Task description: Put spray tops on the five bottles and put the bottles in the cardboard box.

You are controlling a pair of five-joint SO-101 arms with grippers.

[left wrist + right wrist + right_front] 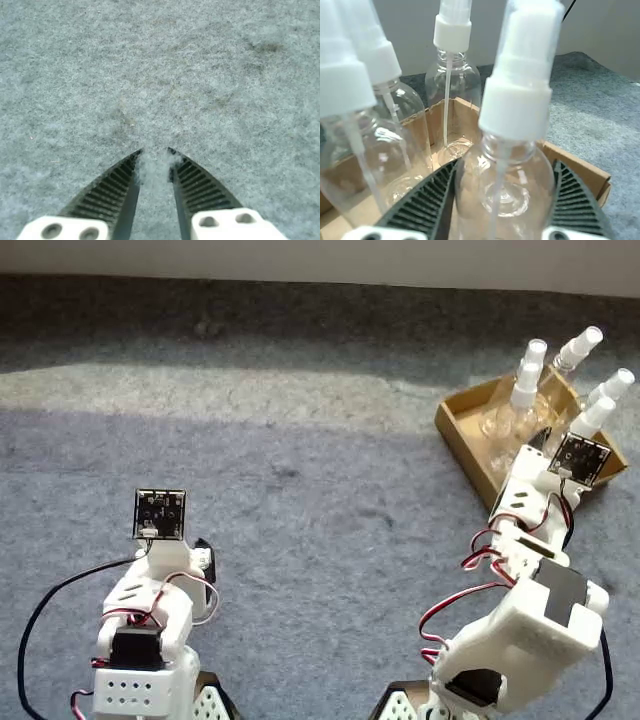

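Cardboard box [460,445] sits at the far right of the table [320,490], which is covered in grey felt. I count five spray tops [535,350] rising from the box in the high view, each fitted on a clear bottle.

Right arm: I see the right claw [504,167] positioned at the box, with one bottle [505,190] between its two ribbed jaws. The jaws stand on either side of the bottle body, part open and not yet closed on it. This bottle stands upright; its long axis is vertical, its white spray top [520,95] points up, and the dip tube runs straight down the centre. Its base is hidden below the jaws, so I cannot tell whether it rests on the box floor.

Three other bottles [452,100] show beyond it in the right wrist view. All are upright inside the box walls, tops up.

Left arm: I see the left claw [155,150] over bare felt on the near left of the table, well apart from the box. Its jaws are slightly parted at the tips, with nothing between them.
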